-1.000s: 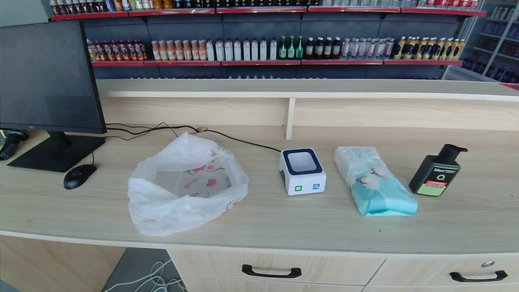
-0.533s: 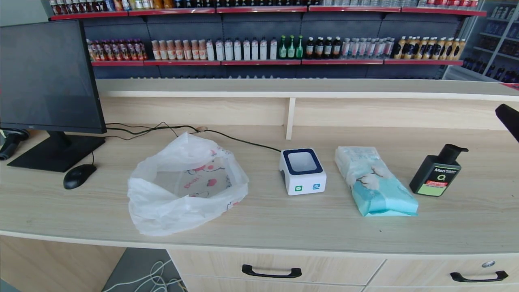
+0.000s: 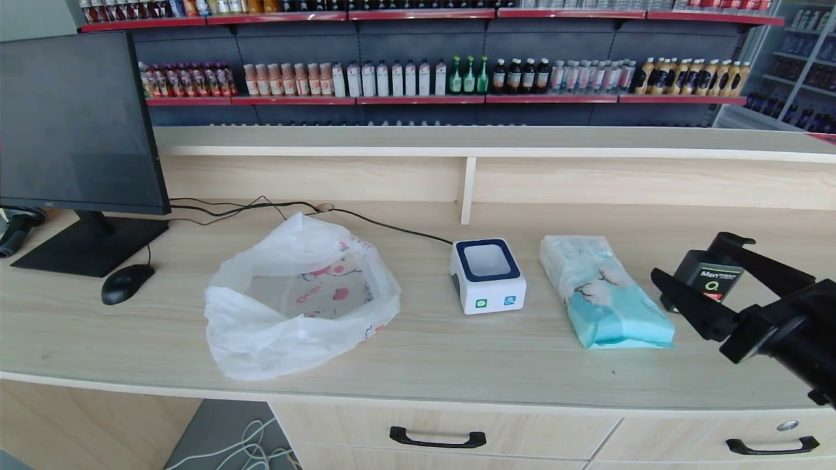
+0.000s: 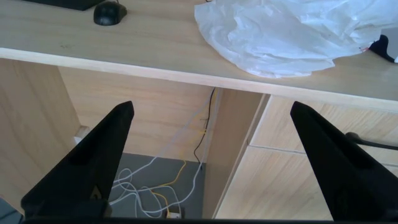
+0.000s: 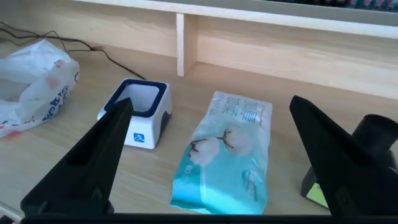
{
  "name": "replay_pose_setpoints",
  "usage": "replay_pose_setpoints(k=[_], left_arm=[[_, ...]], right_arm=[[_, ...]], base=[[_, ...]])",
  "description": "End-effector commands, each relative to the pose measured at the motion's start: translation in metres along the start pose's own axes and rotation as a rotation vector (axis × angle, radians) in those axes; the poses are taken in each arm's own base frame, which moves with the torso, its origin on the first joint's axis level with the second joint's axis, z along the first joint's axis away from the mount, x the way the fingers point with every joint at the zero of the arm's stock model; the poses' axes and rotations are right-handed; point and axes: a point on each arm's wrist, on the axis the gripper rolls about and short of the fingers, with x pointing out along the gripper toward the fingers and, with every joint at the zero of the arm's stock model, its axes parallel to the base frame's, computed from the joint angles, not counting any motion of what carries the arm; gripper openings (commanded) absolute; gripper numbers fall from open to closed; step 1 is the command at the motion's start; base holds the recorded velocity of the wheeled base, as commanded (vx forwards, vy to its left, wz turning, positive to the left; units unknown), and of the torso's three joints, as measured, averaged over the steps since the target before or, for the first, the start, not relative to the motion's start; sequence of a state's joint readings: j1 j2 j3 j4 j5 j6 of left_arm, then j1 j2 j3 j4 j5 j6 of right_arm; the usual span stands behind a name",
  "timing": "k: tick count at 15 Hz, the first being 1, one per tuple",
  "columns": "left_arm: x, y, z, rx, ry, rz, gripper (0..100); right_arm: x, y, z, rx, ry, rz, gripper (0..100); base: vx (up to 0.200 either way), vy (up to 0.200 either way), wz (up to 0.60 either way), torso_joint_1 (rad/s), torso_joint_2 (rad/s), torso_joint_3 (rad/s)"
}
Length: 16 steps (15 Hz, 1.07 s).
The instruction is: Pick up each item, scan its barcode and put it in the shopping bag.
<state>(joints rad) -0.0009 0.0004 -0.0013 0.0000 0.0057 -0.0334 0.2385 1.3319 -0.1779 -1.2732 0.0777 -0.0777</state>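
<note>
On the wooden counter [image 3: 431,352] lie a white plastic shopping bag [image 3: 300,300] with its mouth open, a white barcode scanner [image 3: 486,274], a teal and white tissue pack [image 3: 604,294] and a dark pump bottle [image 3: 708,277]. My right gripper [image 3: 687,256] hovers open at the right, its fingers in front of the bottle and just right of the tissue pack. The right wrist view holds the tissue pack [image 5: 230,155], the scanner [image 5: 140,115], the bottle [image 5: 373,149] and the right gripper [image 5: 211,102], open. My left gripper [image 4: 211,107] is open, low in front of the counter edge, below the bag [image 4: 292,34].
A monitor [image 3: 78,124] and a black mouse [image 3: 127,282] stand at the left, with cables running behind the bag to the scanner. A raised ledge with an upright divider [image 3: 466,189] closes the counter's back. Drawers [image 3: 437,436] sit under the front edge.
My right gripper has come into the head view from the right edge and dropped down and leftward, in front of the pump bottle. The items on the counter have not moved.
</note>
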Motion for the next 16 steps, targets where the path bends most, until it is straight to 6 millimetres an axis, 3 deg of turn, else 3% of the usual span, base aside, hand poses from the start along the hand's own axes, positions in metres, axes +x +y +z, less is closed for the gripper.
replay_pose_setpoints(k=[1, 4, 6, 11, 16], left_arm=[[0.0, 0.0, 0.0, 0.0, -0.001, 0.001, 100], [0.0, 0.0, 0.0, 0.0, -0.001, 0.0, 100], [0.0, 0.0, 0.0, 0.0, -0.001, 0.0, 100], [0.0, 0.0, 0.0, 0.0, -0.001, 0.0, 100], [0.0, 0.0, 0.0, 0.0, -0.001, 0.0, 100]], right_arm=[[-0.003, 0.007, -0.012, 0.009, 0.054, 0.039, 100], [0.013, 0.007, -0.018, 0.02, 0.082, 0.043, 100], [0.039, 0.006, -0.017, 0.03, 0.072, 0.04, 100], [0.055, 0.01, -0.017, 0.036, 0.068, 0.07, 100], [0.083, 0.007, 0.002, 0.083, 0.12, 0.094, 100]], base=[[0.0, 0.0, 0.0, 0.0, 0.0, 0.0], [0.0, 0.0, 0.0, 0.0, 0.0, 0.0], [0.0, 0.0, 0.0, 0.0, 0.0, 0.0], [0.0, 0.0, 0.0, 0.0, 0.0, 0.0], [0.0, 0.0, 0.0, 0.0, 0.0, 0.0]])
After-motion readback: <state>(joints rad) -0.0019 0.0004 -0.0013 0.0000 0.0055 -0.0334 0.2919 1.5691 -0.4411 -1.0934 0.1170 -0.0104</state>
